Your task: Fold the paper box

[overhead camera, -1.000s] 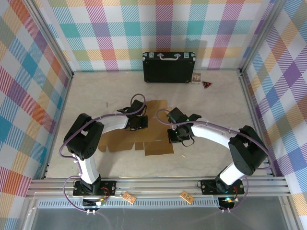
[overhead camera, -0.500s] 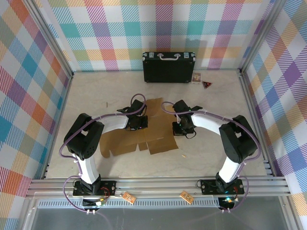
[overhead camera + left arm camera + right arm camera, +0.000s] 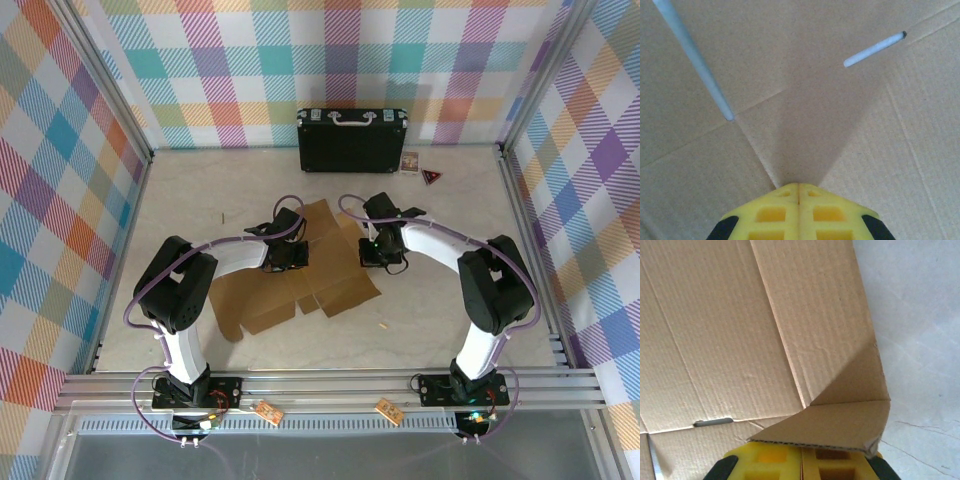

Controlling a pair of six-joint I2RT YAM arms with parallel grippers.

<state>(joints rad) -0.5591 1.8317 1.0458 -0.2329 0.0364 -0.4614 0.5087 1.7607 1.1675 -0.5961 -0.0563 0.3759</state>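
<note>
Along the near metal rail (image 3: 330,385), two small orange tags (image 3: 265,411) lie between the bolted bases of the arms. Just beyond them, in the middle of the pale bench (image 3: 200,190), the paper box (image 3: 330,290) is a flat brown cut-out sheet, lying askew with its flaps spread towards the near left and the near right.

Both arms curve inward over the sheet. The left pincer (image 3: 290,256) is down on the left half of the cardboard. From its wrist, the yellow fingers (image 3: 775,212) are pressed together with no gap, the tips against the sheet beside a crease, and two thin slits (image 3: 695,60) are cut in the board beyond.

The right pincer (image 3: 378,252) is at the sheet's far right edge. From its wrist, its jaws are closed too, and the cardboard's corner (image 3: 840,425) is bent up and lies across the fingertips rather than being pinched between them. Bare bench shows to the right of that edge.

Against the far checked wall stands a black case (image 3: 352,145) with a silver handle (image 3: 350,118). A small card (image 3: 409,162) and a dark red triangle (image 3: 431,177) lie just to its right.
</note>
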